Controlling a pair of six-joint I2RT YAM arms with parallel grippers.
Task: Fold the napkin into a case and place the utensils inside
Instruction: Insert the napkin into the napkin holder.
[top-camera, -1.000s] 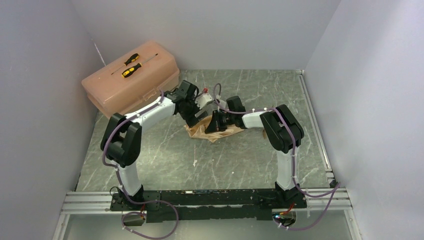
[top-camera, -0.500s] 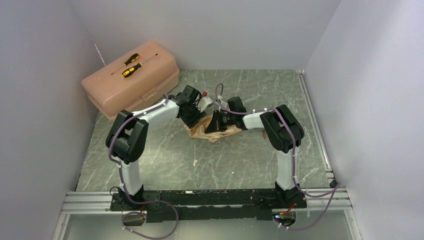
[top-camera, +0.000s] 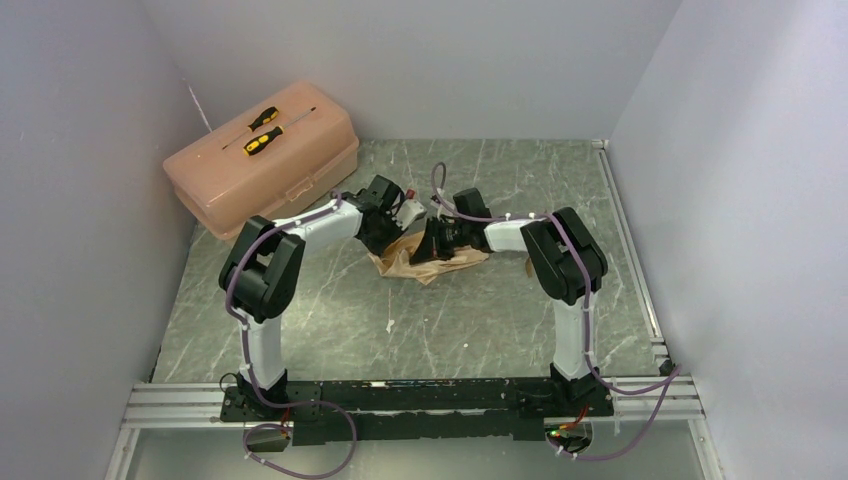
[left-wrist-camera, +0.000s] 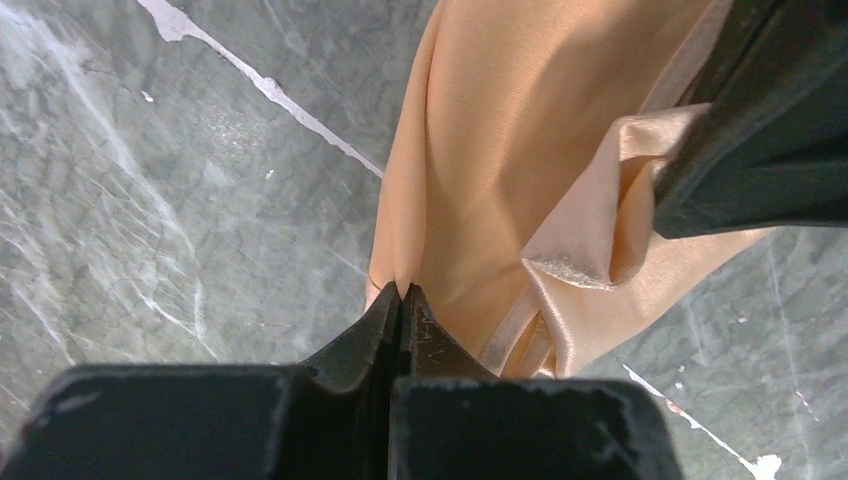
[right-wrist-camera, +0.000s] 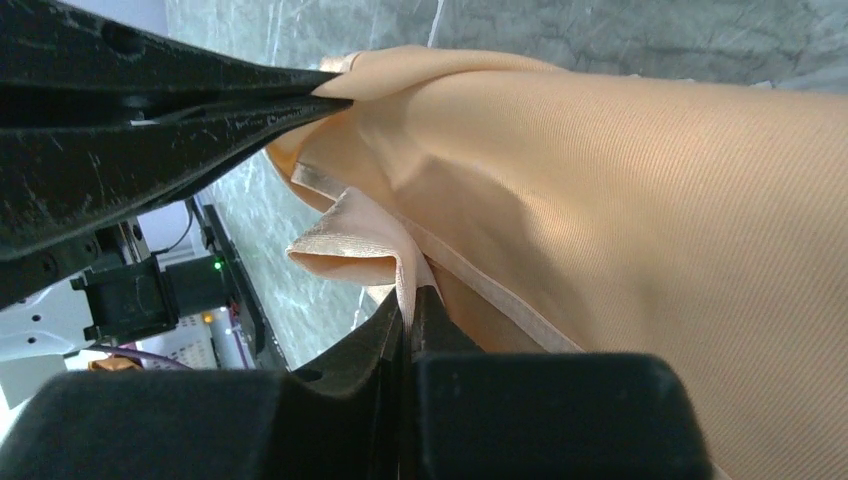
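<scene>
— Since a second ago our left arm (top-camera: 300, 222) has leaned in over the cloth, its elbow shifting toward the middle, and the left jaws, wide then, have closed.

— Closed on what?

— On the napkin (left-wrist-camera: 500, 150). From the left wrist we see them pinched tight on its near edge, with a small pucker of satin right at the tips.

— And our right side?

— Our right arm (top-camera: 520, 238) has hardly moved. The right jaws are pressed together on a folded, hemmed corner of the same napkin, and the flap curls out just above the tips in the right wrist view.

— So we hold it at two points?

— Yes, and close together: each wrist view shows the other side's black jaws on the cloth. From above, the napkin lies bunched and creased on the grey marbled bench (top-camera: 330, 310), between our two wrists.

— Anything else around?

— The pink toolbox (top-camera: 262, 165) sits at the far left, well apart from the cloth, with two yellow-and-black screwdrivers (top-camera: 262, 130) on its lid.
</scene>
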